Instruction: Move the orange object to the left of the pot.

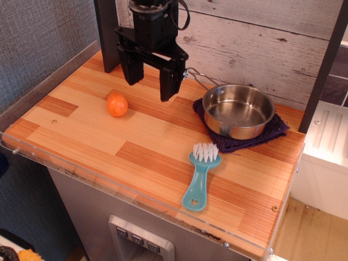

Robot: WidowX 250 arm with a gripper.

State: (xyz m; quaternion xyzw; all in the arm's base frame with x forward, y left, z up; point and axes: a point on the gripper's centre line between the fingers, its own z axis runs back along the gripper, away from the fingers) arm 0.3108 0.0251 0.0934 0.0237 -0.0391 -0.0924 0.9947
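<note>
The orange object (117,104) lies on the wooden tabletop, well to the left of the pot (238,110). The shiny steel pot stands on a dark purple cloth (272,132) at the right, its wire handle pointing back-left. My black gripper (149,85) hangs open and empty above the table, between the orange object and the pot, a little behind both. Its two fingers (168,84) point down and are spread wide. It touches nothing.
A teal brush (199,175) with white bristles lies near the front edge, below the pot. A grey plank wall runs along the back. A clear plastic rim (81,171) lines the front and right edges. A dark post (322,68) stands at the right.
</note>
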